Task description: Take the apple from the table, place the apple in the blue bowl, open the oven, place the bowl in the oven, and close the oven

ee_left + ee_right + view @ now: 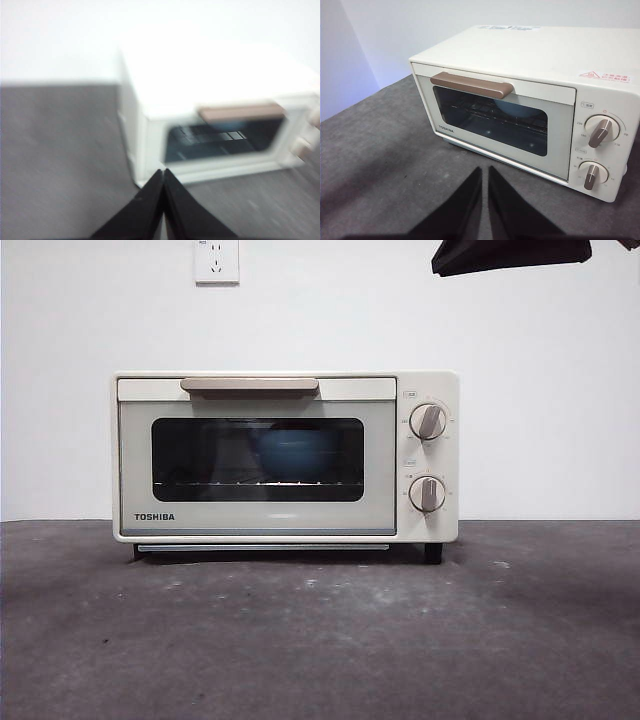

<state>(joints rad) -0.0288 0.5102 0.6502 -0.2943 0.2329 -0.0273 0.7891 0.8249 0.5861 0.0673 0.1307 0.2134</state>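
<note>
Bare table [320,640], then shut oven [285,457] with blue bowl [290,452] inside; both grippers' jaws clenched, empty.

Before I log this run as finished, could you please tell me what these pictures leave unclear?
- The apple: not visible in any view; the dark oven window shows only the blue bowl, dimly.
- Knob markings: too small in the front view.
- Left wrist view: blurred, so oven details are lost.
- Dark arm tip: cut off by the front view's top edge.

Oven [285,458] door shut, blocks bowl [290,452], table [320,640] in front open
</note>
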